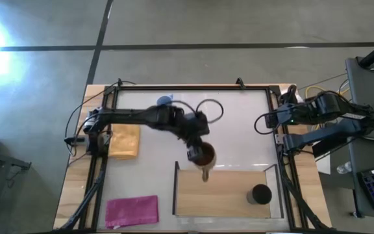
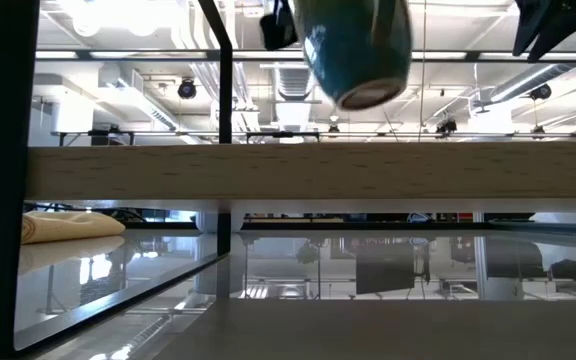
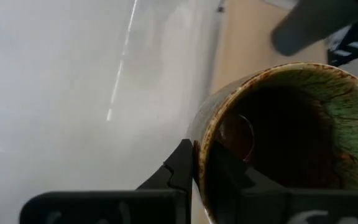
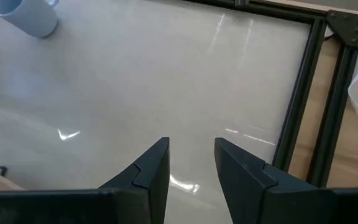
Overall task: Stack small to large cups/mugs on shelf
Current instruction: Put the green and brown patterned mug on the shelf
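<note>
My left gripper [image 1: 197,153] is shut on the brown mug [image 1: 204,156], whose yellowish handle [image 1: 205,174] points toward the near edge. The mug hangs over the far edge of the shelf [image 1: 226,195], a light wooden board with thin dark uprights. In the low view the mug [image 2: 358,50] hangs above the board [image 2: 318,172]. A black cup [image 1: 260,194] stands on the shelf's right part. A light blue mug [image 1: 165,101] lies near the far edge, also in the right wrist view [image 4: 27,15]. My right gripper [image 4: 191,168] waits open at the table's right side [image 1: 271,120], holding nothing. My left gripper holds the brown mug by its wall at the rim [image 3: 201,146], one finger [image 3: 179,168] outside and the other [image 3: 229,177] inside the hollow. The fingers slant down from the table's left side. The mug is lifted clear, mouth up, its base above the shelf board.
A yellow cloth [image 1: 123,141] lies at the left and a pink cloth [image 1: 132,211] at the near left. A dark frame [image 1: 193,88] runs around the white table top. The shelf's board left of the black cup is bare.
</note>
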Robot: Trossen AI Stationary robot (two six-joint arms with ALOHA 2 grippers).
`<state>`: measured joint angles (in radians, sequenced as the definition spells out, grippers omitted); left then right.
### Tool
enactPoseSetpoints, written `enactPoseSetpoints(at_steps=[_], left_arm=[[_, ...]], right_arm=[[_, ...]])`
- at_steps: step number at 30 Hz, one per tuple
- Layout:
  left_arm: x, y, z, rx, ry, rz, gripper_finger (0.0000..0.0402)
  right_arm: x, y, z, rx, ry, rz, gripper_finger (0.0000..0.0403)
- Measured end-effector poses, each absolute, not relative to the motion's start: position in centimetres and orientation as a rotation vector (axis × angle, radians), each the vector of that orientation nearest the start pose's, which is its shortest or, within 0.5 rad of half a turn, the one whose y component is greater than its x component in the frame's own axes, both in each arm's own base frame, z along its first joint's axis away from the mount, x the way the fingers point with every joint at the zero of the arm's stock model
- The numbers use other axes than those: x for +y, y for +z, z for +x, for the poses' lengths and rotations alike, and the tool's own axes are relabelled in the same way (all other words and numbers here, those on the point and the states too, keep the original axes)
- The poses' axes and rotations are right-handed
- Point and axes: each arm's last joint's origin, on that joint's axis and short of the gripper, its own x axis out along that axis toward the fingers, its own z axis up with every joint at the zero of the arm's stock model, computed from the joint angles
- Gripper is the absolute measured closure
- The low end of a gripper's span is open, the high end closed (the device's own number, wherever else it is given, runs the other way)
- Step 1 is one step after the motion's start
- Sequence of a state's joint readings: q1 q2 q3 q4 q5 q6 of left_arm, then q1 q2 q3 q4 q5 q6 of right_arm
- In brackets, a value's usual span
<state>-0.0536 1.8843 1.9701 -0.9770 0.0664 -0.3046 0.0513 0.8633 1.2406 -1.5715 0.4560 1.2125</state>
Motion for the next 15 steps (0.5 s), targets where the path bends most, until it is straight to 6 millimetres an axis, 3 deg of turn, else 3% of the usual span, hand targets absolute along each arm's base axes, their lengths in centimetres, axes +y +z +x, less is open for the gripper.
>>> enactPoseSetpoints(at_steps=[9,15], left_arm=[[-8.1,36.4,41.3,0.746,0.053,-0.449,0.039],[-10.8,33.4,43.1,0.806,0.039,-0.458,0.039]], right_arm=[[0.0,32.2,9.9,1.027,-0.819,0.745,0.0282],[1.1,32.5,11.4,0.904,-0.579,0.799,0.0282]])
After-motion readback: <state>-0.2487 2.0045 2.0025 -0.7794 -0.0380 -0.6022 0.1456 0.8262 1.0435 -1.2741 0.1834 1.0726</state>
